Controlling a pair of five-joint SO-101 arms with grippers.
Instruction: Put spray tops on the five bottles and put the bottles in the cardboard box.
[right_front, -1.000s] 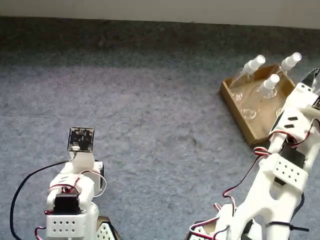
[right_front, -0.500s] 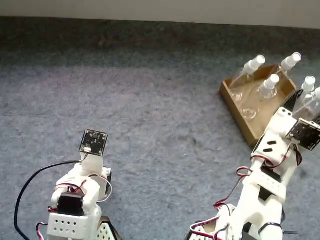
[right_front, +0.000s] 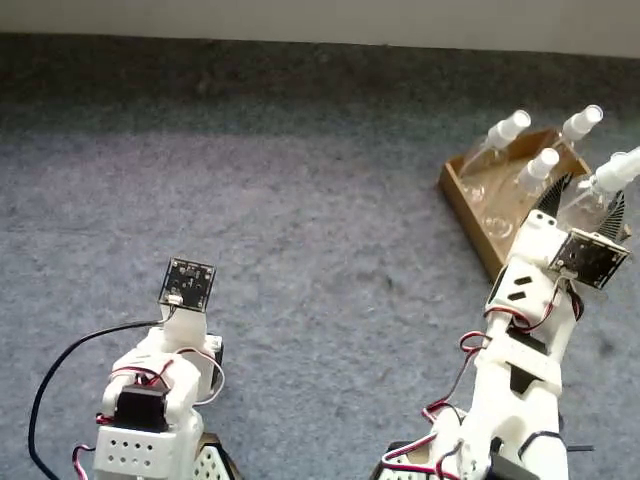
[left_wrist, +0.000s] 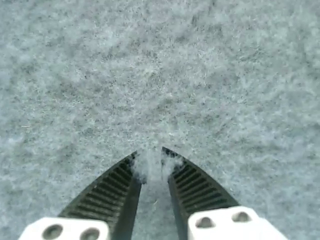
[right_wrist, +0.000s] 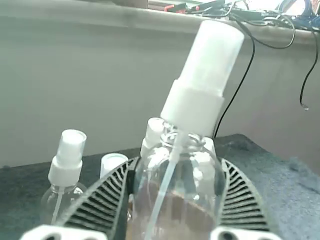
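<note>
My right gripper (right_front: 582, 202) is shut on a clear bottle (right_front: 598, 185) fitted with a white spray top (right_wrist: 202, 80), held tilted above the near right side of the cardboard box (right_front: 470, 222). Close up, the black fingers (right_wrist: 107, 195) clamp the bottle's body (right_wrist: 175, 190). Four more bottles with spray tops stand in the box (right_front: 497, 140) (right_front: 575, 128) (right_front: 535, 172); they appear behind the held one, such as the bottle (right_wrist: 67, 155). My left gripper (left_wrist: 149, 155) is shut on nothing, pointing down at the carpet at the near left, on its arm (right_front: 160, 380).
Grey carpet (right_front: 300, 230) covers the table between the two arms. A pale wall (right_front: 320, 18) runs along the far edge. The box sits at the far right, close to the right gripper.
The right gripper has swung in from the right edge with the bottle, now above the box's near right side. The left arm shifted slightly right a second ago, then stayed still.
</note>
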